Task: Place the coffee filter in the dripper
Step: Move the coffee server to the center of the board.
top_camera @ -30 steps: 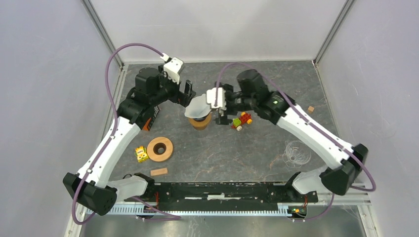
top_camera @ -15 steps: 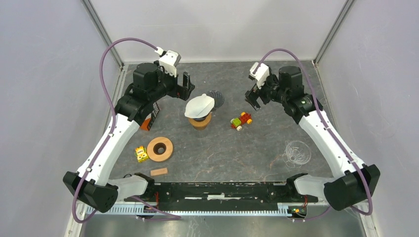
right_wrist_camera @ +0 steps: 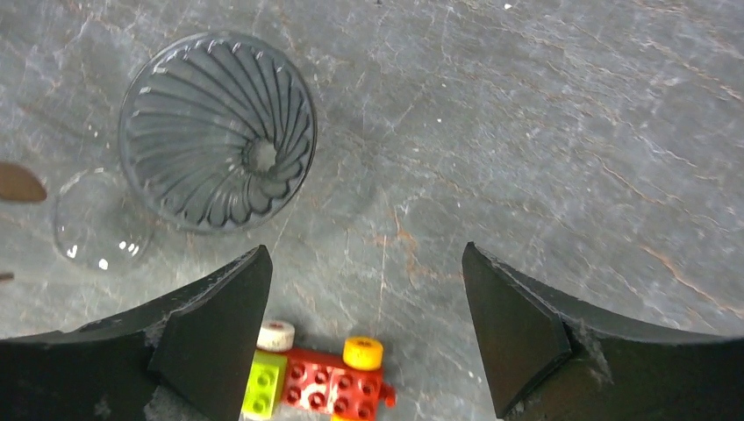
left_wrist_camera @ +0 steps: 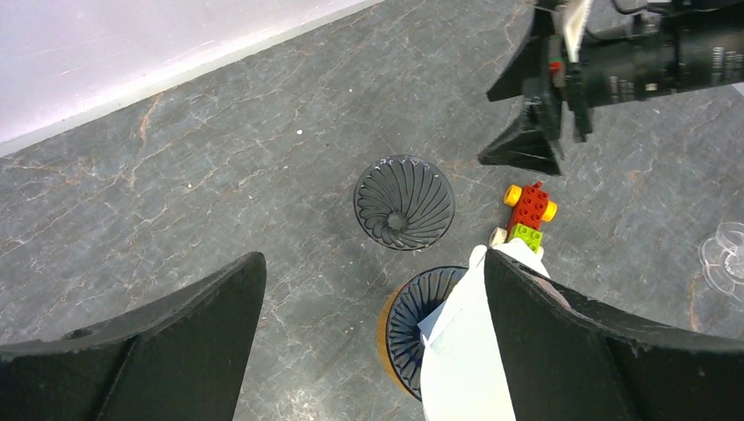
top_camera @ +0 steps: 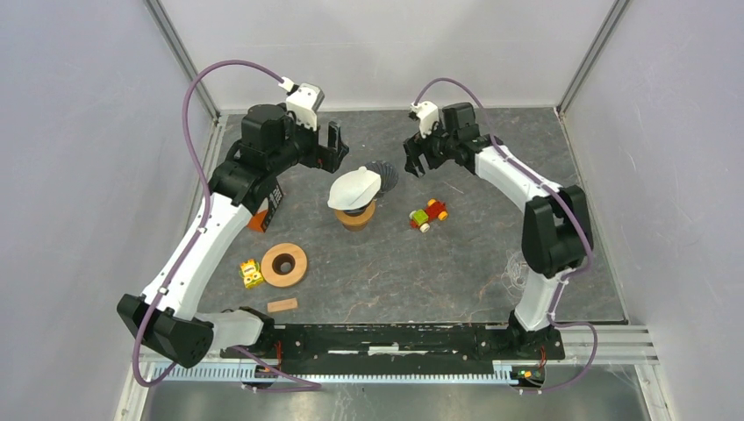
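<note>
filter (top_camera: 354,187): white paper lying across the top of the dripper (left_wrist_camera: 405,324), which sits on the wooden stand (top_camera: 355,219) mid-table. It covers the right side of the rim and the ribbed inside shows bare on the left. So it's draped over the cone, not pressed into it.
left claw (left_wrist_camera: 373,263): jaws wide apart with nothing between them. It hangs above and behind the stand, clear of the paper.
right claw (right_wrist_camera: 364,254): jaws spread and empty, over bare table (right_wrist_camera: 526,132) between the spare dripper (right_wrist_camera: 218,130) and the toy car (right_wrist_camera: 320,377). It touches neither.
spare dripper: dark ribbed cone on the table just behind the stand (a clear round piece shows beside it; can't tell if it's attached).
why it sits so: neither claw holds the paper, so it rests on the rim by its own weight. The stand keeps the dripper mouth-up, so the filter can drop in.
progress: my read is nearly done. It's on the right dripper but looks unseated.
next: probably re-centre it and press the middle down.
risk: light paper could slide off the rim, and a hard nudge could shift the dripper on its stand.
</note>
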